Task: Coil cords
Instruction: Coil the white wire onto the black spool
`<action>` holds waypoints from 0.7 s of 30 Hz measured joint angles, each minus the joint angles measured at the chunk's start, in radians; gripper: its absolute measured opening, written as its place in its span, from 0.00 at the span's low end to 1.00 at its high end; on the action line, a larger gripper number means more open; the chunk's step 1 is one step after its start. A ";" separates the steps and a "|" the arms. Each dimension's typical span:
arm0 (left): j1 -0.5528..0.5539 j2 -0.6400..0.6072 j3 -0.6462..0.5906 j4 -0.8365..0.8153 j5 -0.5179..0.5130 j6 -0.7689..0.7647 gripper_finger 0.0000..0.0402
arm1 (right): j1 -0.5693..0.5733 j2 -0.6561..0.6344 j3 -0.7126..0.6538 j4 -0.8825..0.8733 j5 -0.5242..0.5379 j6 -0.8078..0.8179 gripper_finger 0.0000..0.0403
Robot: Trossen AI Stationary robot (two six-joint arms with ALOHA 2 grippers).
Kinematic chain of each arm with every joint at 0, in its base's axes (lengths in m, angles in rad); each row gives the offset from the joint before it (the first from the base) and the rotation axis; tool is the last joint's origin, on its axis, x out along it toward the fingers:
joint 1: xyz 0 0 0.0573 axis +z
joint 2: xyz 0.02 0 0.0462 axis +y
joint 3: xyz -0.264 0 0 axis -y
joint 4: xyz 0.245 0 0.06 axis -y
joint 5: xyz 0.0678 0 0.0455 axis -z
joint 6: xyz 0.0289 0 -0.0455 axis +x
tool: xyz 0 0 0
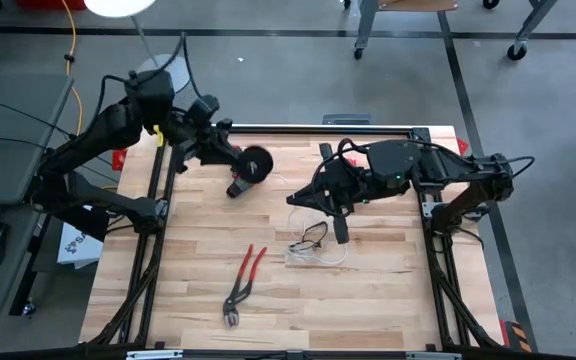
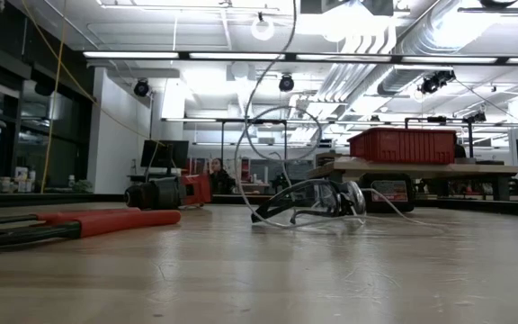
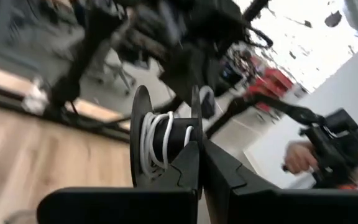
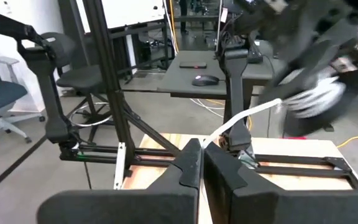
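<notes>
The near half of the tabletop (image 1: 388,300) lies mostly bare, with open room on both sides of the pliers (image 1: 243,284). At mid-table, safety glasses (image 1: 311,236) and loose loops of white cord (image 1: 320,256) block the way beneath the right gripper (image 1: 340,234). The spool (image 1: 256,164) crowds the far left.

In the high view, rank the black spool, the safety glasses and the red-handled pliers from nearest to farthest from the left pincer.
1. Black spool: gripped by the left pincer, at the table's far side.
2. Safety glasses: mid-table, below the right pincer, amid loose white cord.
3. Red-handled pliers: toward the near edge, left of the glasses.
The glasses and pliers are fairly close in rank.
</notes>
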 joint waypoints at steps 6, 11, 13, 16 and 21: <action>-0.074 0.023 0.000 -0.054 0.044 -0.012 0.00 | -0.028 0.000 0.000 0.000 -0.005 -0.021 0.00; -0.129 0.061 0.000 -0.044 0.089 -0.016 0.00 | -0.056 0.000 0.000 0.018 -0.058 -0.026 0.00; -0.143 0.088 0.000 -0.020 0.128 -0.019 0.00 | -0.063 0.000 0.000 0.023 -0.073 -0.026 0.00; -0.167 0.131 -0.001 0.056 0.187 -0.046 0.00 | -0.074 0.000 0.000 0.032 -0.095 -0.026 0.00; -0.184 0.206 -0.001 0.292 0.291 -0.131 0.00 | -0.085 0.000 0.000 0.040 -0.140 -0.027 0.00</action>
